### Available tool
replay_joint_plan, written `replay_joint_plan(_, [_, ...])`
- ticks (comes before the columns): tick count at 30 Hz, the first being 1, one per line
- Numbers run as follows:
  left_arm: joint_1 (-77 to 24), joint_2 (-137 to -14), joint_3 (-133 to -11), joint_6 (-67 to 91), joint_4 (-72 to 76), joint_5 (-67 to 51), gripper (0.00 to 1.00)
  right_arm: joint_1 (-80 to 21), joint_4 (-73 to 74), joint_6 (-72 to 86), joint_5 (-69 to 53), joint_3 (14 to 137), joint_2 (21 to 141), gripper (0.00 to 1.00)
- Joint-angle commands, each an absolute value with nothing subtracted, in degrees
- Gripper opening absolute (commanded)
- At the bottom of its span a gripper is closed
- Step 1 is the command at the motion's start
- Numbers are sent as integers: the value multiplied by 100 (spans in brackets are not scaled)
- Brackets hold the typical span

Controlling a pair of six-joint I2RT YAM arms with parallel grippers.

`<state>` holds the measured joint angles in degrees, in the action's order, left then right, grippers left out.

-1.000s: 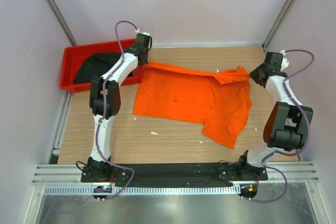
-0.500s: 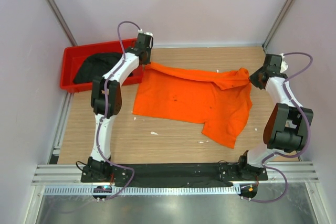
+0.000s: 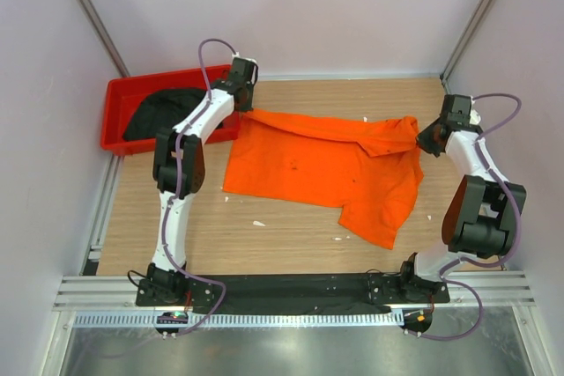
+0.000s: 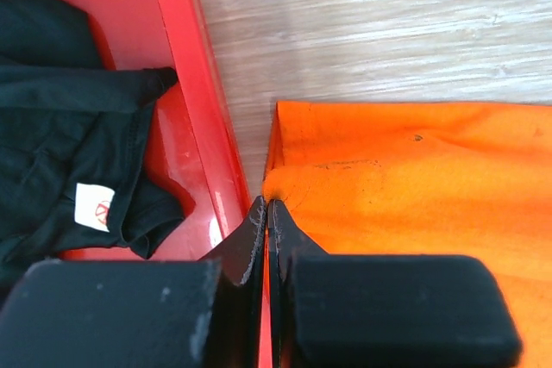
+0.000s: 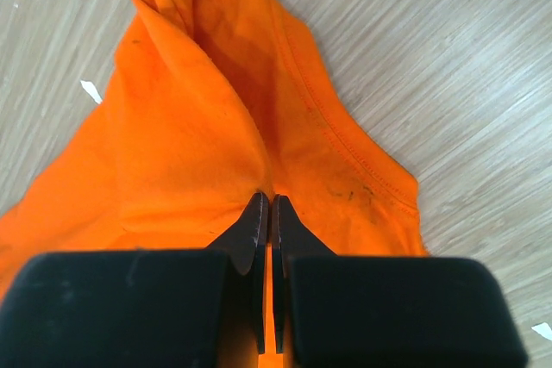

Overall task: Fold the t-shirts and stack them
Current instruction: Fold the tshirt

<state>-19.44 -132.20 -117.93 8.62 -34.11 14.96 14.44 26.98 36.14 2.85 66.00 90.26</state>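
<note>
Orange t-shirt (image 3: 308,165) lies spread over the middle of the bench (image 3: 282,239). Its far edge runs in a taut line between the two hands, and one part trails toward the near right corner. The left hand (image 4: 267,210) is clamped together on the shirt's far left corner, with only a thin bit of cloth between the pads. It sits just beside the wall of the red bin (image 3: 117,99), which stands at the bench's far left corner. The right hand (image 5: 266,204) is pinched on a raised fold of the shirt near the bench's right edge, next to a stitched hem, and the cloth peaks up into the grip. The black t-shirt (image 3: 163,110) is bunched inside the bin, its white tag (image 4: 90,207) showing, not yet folded.

From this, folding of the orange shirt looks barely begun. Both grips take little cloth, so a quick or uneven pull could slip a corner free and drop the edge in a heap. The right hand holds a fold, not a clean corner — carrying it over may twist that side and leave a crooked crease. The left corner is close to the bin wall — it could catch there or drape over the rim.
</note>
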Motion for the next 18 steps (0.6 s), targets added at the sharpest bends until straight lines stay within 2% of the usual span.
replay_joint_plan(1, [-1898, -13192, -11760, 931, -3604, 1390, 0, 1468, 2542, 3656, 220, 6259, 8921, 1])
replay_joint_plan(7, [-2161, -13201, -11409, 1125, -3621, 1125, 0, 1459, 1873, 3876, 79, 5748, 9219, 1])
replay_joint_plan(12, [-2610, -13350, -11346, 1011, -3647, 1589, 0, 1441, 1775, 3832, 79, 5730, 9518, 1])
replay_joint_plan(18, [-2856, -13851, -11698, 1423, -4622, 2065, 0, 1406, 1881, 3832, 211, 5757, 9922, 1])
